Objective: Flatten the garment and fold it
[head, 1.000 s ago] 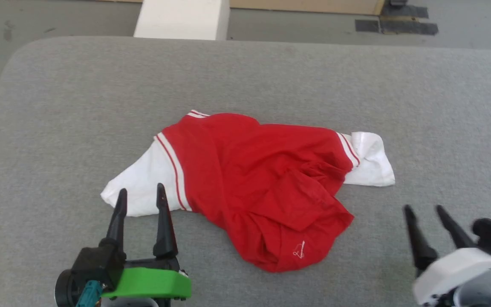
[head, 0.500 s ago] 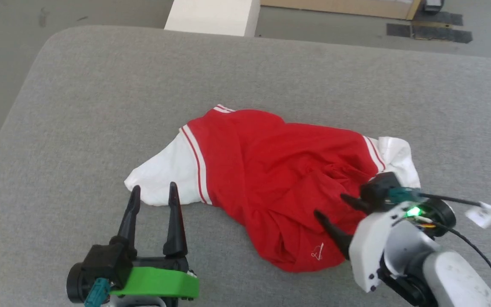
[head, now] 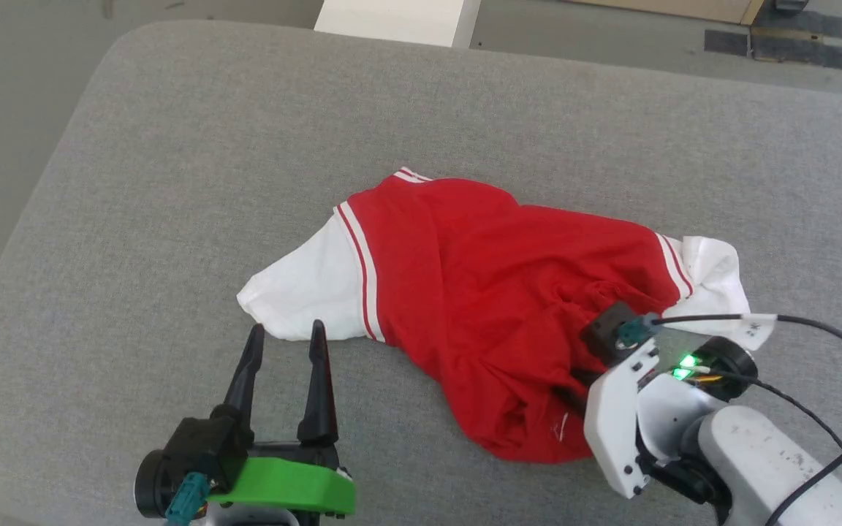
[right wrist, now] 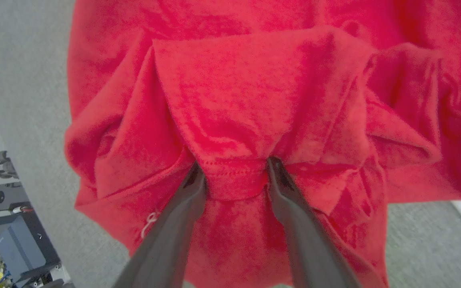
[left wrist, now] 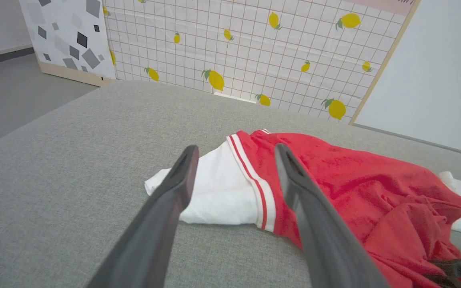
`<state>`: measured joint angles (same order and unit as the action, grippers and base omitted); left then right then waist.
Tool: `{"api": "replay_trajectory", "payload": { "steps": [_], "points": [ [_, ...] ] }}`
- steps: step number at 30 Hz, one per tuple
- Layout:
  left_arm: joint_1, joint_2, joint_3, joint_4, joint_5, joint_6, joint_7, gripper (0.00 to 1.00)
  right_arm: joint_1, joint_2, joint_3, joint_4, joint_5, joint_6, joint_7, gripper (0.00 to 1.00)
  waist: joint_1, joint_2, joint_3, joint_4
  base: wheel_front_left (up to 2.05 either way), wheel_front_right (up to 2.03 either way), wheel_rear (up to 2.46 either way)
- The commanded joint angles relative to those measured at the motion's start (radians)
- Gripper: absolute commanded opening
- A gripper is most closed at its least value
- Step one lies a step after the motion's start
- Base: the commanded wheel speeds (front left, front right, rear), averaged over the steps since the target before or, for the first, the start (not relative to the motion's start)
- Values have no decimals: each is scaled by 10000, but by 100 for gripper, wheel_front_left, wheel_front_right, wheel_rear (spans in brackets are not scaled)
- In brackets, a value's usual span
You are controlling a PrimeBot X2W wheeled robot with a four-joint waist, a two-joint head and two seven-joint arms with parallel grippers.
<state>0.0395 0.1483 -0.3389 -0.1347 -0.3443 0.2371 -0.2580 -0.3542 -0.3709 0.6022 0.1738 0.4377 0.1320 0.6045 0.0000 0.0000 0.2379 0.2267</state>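
Garment (head: 494,314): soft red jersey with white sleeves and striped trim, lying crumpled at the middle of the desk (head: 172,183), a grey woven surface with rounded corners and open room on all sides. Left end effector (head: 286,327): fingers apart, just beside one white sleeve. Right end effector (right wrist: 234,164): fingers flank a stitched hem fold, touching it; a firm clamp cannot be told.

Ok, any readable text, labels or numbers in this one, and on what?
Nothing can be read as words or numbers.
Garment, white hem logo: a squiggle, too small to read.
White cable tag: marks too blurred to read.
Grey box: faint mark, unreadable.
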Motion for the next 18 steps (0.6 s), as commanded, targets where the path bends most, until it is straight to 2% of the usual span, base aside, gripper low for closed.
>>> {"api": "replay_trajectory", "payload": {
  "steps": [1,5,9,14,18],
  "points": [
    [-152,-56,53,64,50,-96,-37,100,129,24,-26,178,138,-13,-71,0,0,0,-186,-113,0,0,0],
    [-77,-33,100,256,25,-191,-37,100,368,-244,-479,-432,546,-13,-56,0,0,0,-471,-269,0,0,0],
    [43,-42,146,306,-34,-223,-37,100,1281,-885,-907,-1747,1134,-13,745,0,0,0,-581,-413,0,0,0],
    [103,-106,107,367,-92,-276,-37,100,3397,-1930,-1660,-3667,1847,-13,2104,0,0,0,-513,-430,0,0,0],
    [143,-158,123,439,-128,-284,-37,100,5374,-2186,-2644,-4693,1952,-13,3015,0,0,0,-439,-370,0,0,0]
  ]
}}
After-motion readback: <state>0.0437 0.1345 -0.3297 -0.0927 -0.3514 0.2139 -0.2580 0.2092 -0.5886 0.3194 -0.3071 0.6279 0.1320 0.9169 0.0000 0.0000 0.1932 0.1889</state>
